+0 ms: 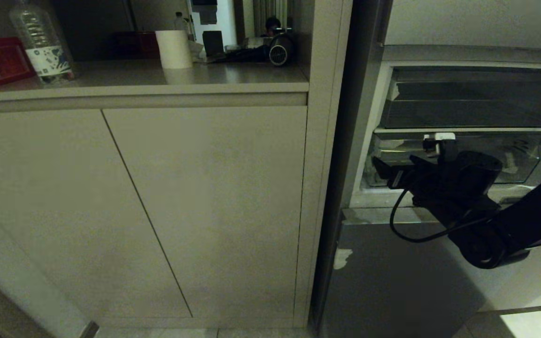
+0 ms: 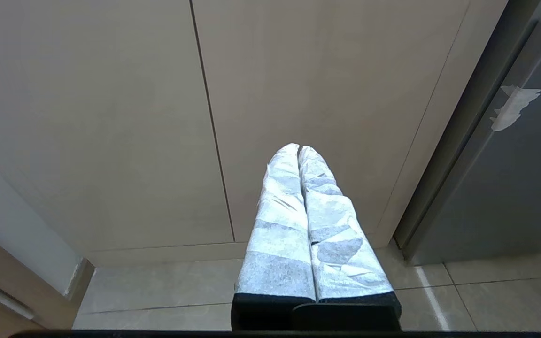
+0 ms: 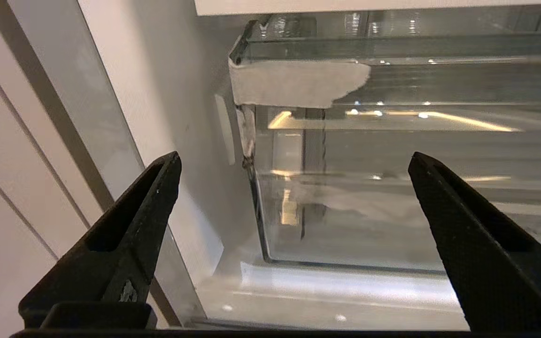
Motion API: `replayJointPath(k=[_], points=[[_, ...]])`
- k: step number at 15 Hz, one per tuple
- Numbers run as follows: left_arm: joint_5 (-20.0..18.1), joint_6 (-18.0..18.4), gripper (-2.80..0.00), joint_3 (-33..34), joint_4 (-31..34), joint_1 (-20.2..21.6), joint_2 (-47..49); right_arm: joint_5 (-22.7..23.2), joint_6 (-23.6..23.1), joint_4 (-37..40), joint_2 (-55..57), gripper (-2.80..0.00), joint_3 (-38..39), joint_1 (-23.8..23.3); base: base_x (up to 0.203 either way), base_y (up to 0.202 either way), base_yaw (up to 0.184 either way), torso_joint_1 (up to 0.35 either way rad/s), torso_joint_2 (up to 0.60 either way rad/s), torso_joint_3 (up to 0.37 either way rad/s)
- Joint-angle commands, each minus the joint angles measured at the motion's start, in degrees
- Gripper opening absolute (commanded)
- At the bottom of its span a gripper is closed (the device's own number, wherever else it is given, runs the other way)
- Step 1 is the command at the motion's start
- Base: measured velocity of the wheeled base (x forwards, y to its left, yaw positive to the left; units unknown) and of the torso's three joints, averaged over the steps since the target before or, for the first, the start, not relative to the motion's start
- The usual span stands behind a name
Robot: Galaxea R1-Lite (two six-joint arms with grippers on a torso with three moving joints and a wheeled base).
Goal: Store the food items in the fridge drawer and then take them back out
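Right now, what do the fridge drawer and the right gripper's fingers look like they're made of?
The fridge drawer: clear, glossy plastic by the look, since light glints off it and you see through its wall; white tape scraps sit on its corner. The right gripper fingers: matte black, finely textured, probably plastic or rubber.

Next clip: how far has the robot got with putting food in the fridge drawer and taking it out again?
Done: nothing that shows; no food is in any view. In hand: the right gripper, open and empty, faces the taped front corner of the clear fridge drawer, which sits pushed in below the darker bin. The left gripper hangs shut by the cabinet door. Left: opening the drawer, storing, retrieving.
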Motion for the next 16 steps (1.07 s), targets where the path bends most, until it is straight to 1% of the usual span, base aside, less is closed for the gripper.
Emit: replayJointPath(k=[1,12,16], points=[[0.01,0.0,-2.8,0.07,0.02,0.0,0.04,-0.38,0.03,-0.37,0.95,0.0,-1.36,0.06,0.0,0.0,0.0,0.0,0.0,0.0],[0.01,0.0,-2.8,0.07,0.02,0.0,0.04,-0.76,0.2,0.51,3.85,0.0,-5.32,0.06,0.0,0.0,0.0,0.0,0.0,0.0],[0.01,0.0,-2.8,-0.02,0.02,0.0,0.04,-0.68,0.47,0.34,4.46,0.0,-5.49,0.06,0.0,0.0,0.0,0.0,0.0,0.0]])
